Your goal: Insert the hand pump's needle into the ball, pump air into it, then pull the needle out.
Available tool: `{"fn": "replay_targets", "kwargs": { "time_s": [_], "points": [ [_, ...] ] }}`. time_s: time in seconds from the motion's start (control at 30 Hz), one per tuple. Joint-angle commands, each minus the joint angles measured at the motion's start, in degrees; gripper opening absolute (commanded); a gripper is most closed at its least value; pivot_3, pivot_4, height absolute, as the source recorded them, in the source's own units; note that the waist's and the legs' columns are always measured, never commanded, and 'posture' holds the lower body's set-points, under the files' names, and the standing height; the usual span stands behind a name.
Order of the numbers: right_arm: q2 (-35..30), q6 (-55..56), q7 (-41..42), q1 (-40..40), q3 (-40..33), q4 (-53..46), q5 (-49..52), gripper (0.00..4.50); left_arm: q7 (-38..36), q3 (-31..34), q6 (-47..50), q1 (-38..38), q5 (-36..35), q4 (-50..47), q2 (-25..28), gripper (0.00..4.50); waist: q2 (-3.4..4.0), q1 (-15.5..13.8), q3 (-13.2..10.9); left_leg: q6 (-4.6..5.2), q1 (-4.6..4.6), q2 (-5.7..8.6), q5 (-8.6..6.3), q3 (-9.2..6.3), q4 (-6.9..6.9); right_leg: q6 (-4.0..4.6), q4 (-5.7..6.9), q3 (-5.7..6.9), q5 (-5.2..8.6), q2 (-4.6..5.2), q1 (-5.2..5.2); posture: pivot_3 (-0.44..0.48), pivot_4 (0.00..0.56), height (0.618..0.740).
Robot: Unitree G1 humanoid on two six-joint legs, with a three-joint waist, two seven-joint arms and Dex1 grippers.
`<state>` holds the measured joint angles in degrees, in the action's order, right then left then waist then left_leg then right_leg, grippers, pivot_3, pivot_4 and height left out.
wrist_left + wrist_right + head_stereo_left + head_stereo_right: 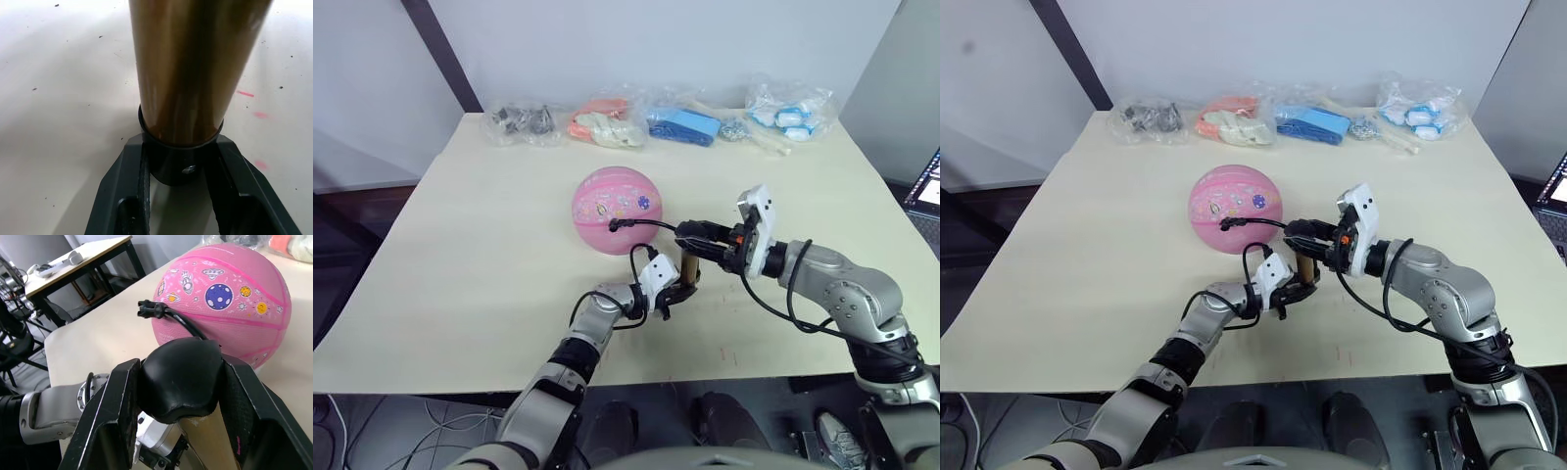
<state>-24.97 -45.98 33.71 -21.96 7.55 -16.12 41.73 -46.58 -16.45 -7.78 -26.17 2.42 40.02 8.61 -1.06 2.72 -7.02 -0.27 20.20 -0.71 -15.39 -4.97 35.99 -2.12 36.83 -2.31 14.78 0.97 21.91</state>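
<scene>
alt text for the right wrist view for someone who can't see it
The right gripper is clamped on the black handle of the hand pump, whose thin black hose arcs up to the side of the pink ball on the table. The left gripper's arm lies below.

pale table (pixel 460 245) carries the pink ball (pixel 616 209) and plastic bags (pixel 651 122) along its far edge

Bright even indoor light, soft shadow under the ball (pixel 615 210), sheen streaks along the blurred, close-up hand pump (pixel 188 73) barrel, table (pixel 460 245) evenly lit
</scene>
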Motion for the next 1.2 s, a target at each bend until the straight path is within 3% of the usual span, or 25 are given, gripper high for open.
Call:
{"fn": "replay_targets", "kwargs": {
  "time_s": [0.03,0.17,0.43,0.67,1.0,1.2],
  "points": [
    [0.06,-6.21,0.96,5.77,7.84,4.99,-2.72,1.76,-1.43,-1.59,3.29,2.95,1.63,2.99,1.24,1.06,-0.07,0.01,0.05,0.00,-0.27,0.00,0.00,0.01,-0.16,-0.02,-0.07,0.00,0.09,0.02,-0.23,0.000,0.150,0.740],
    [0.37,-7.18,0.45,4.14,2.92,2.72,-0.85,1.76,-1.43,-1.50,3.29,2.84,1.69,3.09,1.13,1.06,-0.10,-0.06,0.14,-0.02,-0.47,0.00,-0.01,0.00,-0.51,0.09,-0.07,0.03,0.23,0.03,-0.34,0.000,0.150,0.740],
    [-1.52,-17.42,-4.90,-7.22,-14.01,-5.26,15.31,1.76,-1.51,-1.46,3.06,2.79,1.96,3.26,1.13,1.06,0.24,-0.53,-0.78,-0.02,-0.25,0.10,0.00,-0.02,-0.56,0.10,-0.08,0.08,0.23,0.20,-0.17,0.000,0.150,0.740],
    [-4.77,-23.79,-12.48,-18.65,-22.87,-5.40,29.26,1.76,-1.70,-1.58,2.96,2.31,2.03,3.68,1.05,1.06,0.47,-0.76,-1.06,-0.03,0.78,0.17,0.01,-0.14,-0.21,0.32,0.03,0.27,0.06,0.32,0.67,0.000,0.150,0.740],
    [-12.84,-25.23,-19.26,-27.31,-24.27,-2.65,41.05,1.76,-1.68,-1.49,2.96,1.37,2.01,4.70,1.00,1.06,0.48,-0.66,-1.38,-0.01,0.98,0.25,0.01,-0.14,0.06,0.20,0.06,0.32,0.01,0.40,0.69,0.000,0.150,0.740],
    [-12.85,-23.82,-15.14,-18.76,-17.29,-5.14,34.06,1.76,-1.60,-1.54,3.03,0.98,1.86,4.83,0.79,1.06,0.44,-0.70,-1.33,-0.01,1.04,0.26,0.01,-0.15,0.24,0.12,0.07,0.34,-0.04,0.41,0.66,0.000,0.150,0.740]
  ]
}}
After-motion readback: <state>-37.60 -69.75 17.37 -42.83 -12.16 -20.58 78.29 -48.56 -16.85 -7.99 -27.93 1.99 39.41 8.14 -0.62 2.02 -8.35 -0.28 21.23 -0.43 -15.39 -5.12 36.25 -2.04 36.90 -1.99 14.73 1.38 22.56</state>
